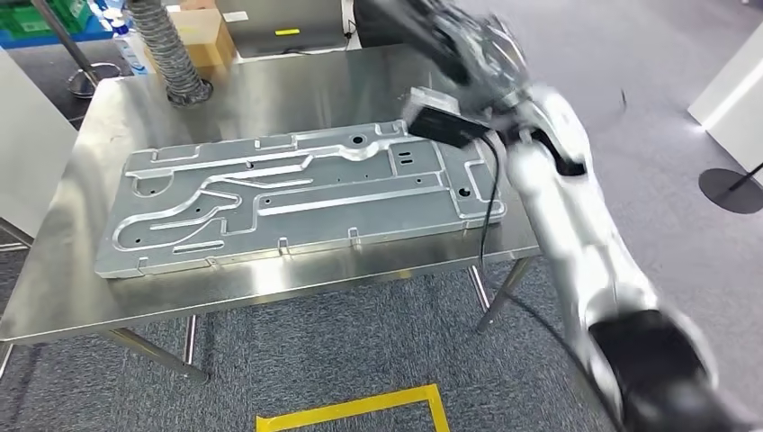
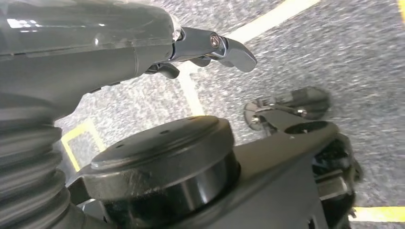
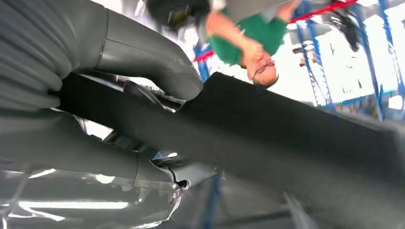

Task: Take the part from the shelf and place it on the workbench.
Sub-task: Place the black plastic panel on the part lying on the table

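One part (image 1: 297, 198) (workbench (image 1: 270, 90))

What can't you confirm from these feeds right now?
- Right robot hand, head view: motion-blurred, so its hold is unclear. In the right wrist view it grips a dark slab whose far end the frame edge cuts off.
- Metal plate on the steel workbench: its far-right corner sits behind the right arm.
- Left robot hand: mostly hidden by its cover.

no readable text, labels or numbers anywhere
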### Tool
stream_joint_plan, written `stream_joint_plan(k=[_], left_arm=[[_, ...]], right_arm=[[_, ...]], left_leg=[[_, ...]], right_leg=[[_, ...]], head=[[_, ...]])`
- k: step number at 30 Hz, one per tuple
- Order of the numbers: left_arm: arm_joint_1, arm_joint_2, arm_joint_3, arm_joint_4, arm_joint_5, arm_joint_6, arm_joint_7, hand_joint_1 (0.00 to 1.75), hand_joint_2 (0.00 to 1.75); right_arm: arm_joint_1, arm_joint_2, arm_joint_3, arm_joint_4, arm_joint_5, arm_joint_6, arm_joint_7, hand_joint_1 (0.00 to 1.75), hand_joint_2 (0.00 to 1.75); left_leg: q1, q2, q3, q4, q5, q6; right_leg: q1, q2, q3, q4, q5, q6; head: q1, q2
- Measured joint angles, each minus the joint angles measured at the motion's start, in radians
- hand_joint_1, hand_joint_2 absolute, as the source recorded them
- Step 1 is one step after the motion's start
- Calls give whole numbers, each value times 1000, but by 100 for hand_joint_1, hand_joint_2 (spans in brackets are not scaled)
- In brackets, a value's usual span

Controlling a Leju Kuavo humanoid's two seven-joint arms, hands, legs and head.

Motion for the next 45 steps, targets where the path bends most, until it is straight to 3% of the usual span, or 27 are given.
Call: stream_joint_plan(k=[2, 6, 9, 11, 12, 15, 17, 19, 21, 23, 25, 26, 27, 29, 31, 35, 36, 38, 40, 41, 42, 43, 45], left_arm=[[-5, 1, -4, 0, -17, 0, -1, 0, 175], [-17, 1, -28, 0, -69, 19, -13, 0, 175], [-34, -2, -45, 0, -84, 22, -20, 0, 175], [-39, -5, -51, 0, -85, 20, -30, 0, 175], [-40, -6, -52, 0, -86, 19, -39, 0, 175], [-36, -7, -54, 0, -90, 10, -71, 0, 175], [-35, -7, -57, 0, -95, -2, -81, 0, 175], [-34, -6, -61, 0, -102, -11, -83, 0, 175], [-33, -7, -64, 0, -106, -7, -84, 0, 87], [-37, -8, -66, 0, -102, 3, -82, 0, 0], [-44, -9, -66, 0, -95, 8, -77, 0, 0], [-45, -10, -66, 0, -91, 8, -74, 0, 0], [-46, -10, -66, 0, -88, 8, -72, 0, 0], [-46, -11, -65, 0, -83, 9, -67, 0, 0], [-46, -12, -59, 0, -76, 16, -47, 0, 0], [-44, -13, -41, 0, -60, 34, -1, 0, 0], [-42, -13, -37, 0, -57, 31, 1, 0, 0], [-39, -13, -28, 0, -52, 28, 2, 0, 0], [-36, -13, -20, 0, -46, 27, 3, 0, 0], [-34, -13, -17, 0, -44, 26, 3, 0, 0], [-30, -13, -14, 0, -41, 25, 3, 0, 0], [-27, -13, -10, 0, -39, 25, 4, 0, 0], [-22, -13, -2, 0, -36, 25, 3, 0, 0]], right_arm=[[-86, 10, 84, 113, 76, -17, 16, 175, 175], [-195, 22, 233, 297, 178, -23, 28, 175, 175], [-211, 6, 340, 438, 221, -61, 34, 175, 175], [-183, -11, 402, 507, 231, -90, 33, 175, 175], [-165, -21, 427, 534, 232, -100, 31, 131, 131], [-121, -50, 477, 590, 220, -117, 21, 0, 0], [-107, -70, 491, 611, 199, -122, 7, 0, 0], [-97, -87, 497, 623, 177, -124, -10, 0, 0], [-90, -95, 500, 631, 158, -122, -23, 0, 0], [-86, -94, 501, 641, 144, -120, -31, 0, 0], [-77, -89, 502, 652, 135, -112, -36, 0, 0], [-72, -85, 503, 657, 131, -109, -38, 0, 0], [-68, -82, 503, 661, 127, -106, -40, 0, 0], [-68, -76, 503, 666, 117, -105, -41, 0, 0], [-74, -71, 503, 668, 104, -99, -43, 0, 0], [-81, -64, 502, 671, 75, -78, -45, 0, 0], [-84, -65, 499, 672, 67, -74, -44, 0, 0], [-94, -70, 492, 673, 48, -70, -44, 0, 0], [-103, -78, 480, 674, 25, -70, -45, 0, 0], [-107, -80, 473, 675, 13, -70, -47, 0, 0], [-110, -81, 464, 676, 1, -71, -50, 0, 0], [-115, -82, 453, 677, -10, -71, -55, 0, 0], [-133, -82, 431, 677, -23, -71, -60, 0, 0]], left_leg=[[0, -9, -4, 11, -7, -8], [5, -13, -23, 41, -27, -23], [15, -13, -108, 211, -89, -38], [20, -13, -165, 292, -95, -41], [21, -13, -170, 279, -71, -41], [20, -16, -109, 96, 45, -32], [15, -21, -83, 24, 63, -25], [13, -27, -78, 7, 56, -18], [17, -31, -67, -8, 60, -9], [19, -33, -56, -20, 61, 0], [18, -35, -53, -20, 58, 7], [18, -36, -51, -18, 56, 8], [19, -38, -49, -15, 53, 7], [20, -42, -45, -4, 43, 2], [18, -44, -47, 11, 33, -6], [17, -44, -56, 23, 30, -25], [17, -41, -60, 32, 18, -31], [20, -34, -86, 107, -41, -43], [26, -28, -129, 234, -115, -52], [29, -27, -140, 278, -134, -55], [32, -26, -133, 287, -136, -56], [34, -26, -107, 256, -121, -56], [36, -27, -20, 119, -76, -53]], right_leg=[[3, 5, 18, -50, 7, -12], [4, -2, 31, -66, 0, -38], [8, -18, 52, -73, -8, -50], [11, -26, 62, -74, -15, -52], [11, -28, 68, -74, -19, -50], [13, -33, 85, -75, -33, -42], [15, -36, 83, -77, -36, -32], [16, -40, 81, -83, -36, -20], [13, -38, 78, -71, -50, -11], [11, -26, 36, 16, -91, -7], [9, -18, -37, 145, -130, -3], [7, -17, -63, 182, -130, 0], [5, -16, -72, 182, -112, 2], [-1, -18, -36, 80, -35, 5], [0, -22, 11, -26, 11, 2], [5, -24, 21, -64, 17, -19], [3, -26, 21, -67, 21, -25], [2, -32, 19, -73, 29, -36], [4, -36, 13, -73, 35, -40], [5, -37, 9, -73, 38, -40], [5, -37, 6, -73, 42, -39], [5, -36, 2, -73, 47, -37], [4, -33, -5, -73, 57, -29]], head=[[0, 0], [0, 0], [0, 0], [0, 0], [0, 0], [0, 0], [0, 0], [0, 0], [0, 0], [0, 0], [0, 0], [0, 0], [0, 0], [0, 0], [0, 0], [0, 0], [0, 0], [0, 0], [0, 0], [0, 0], [0, 0], [0, 0], [0, 0]])
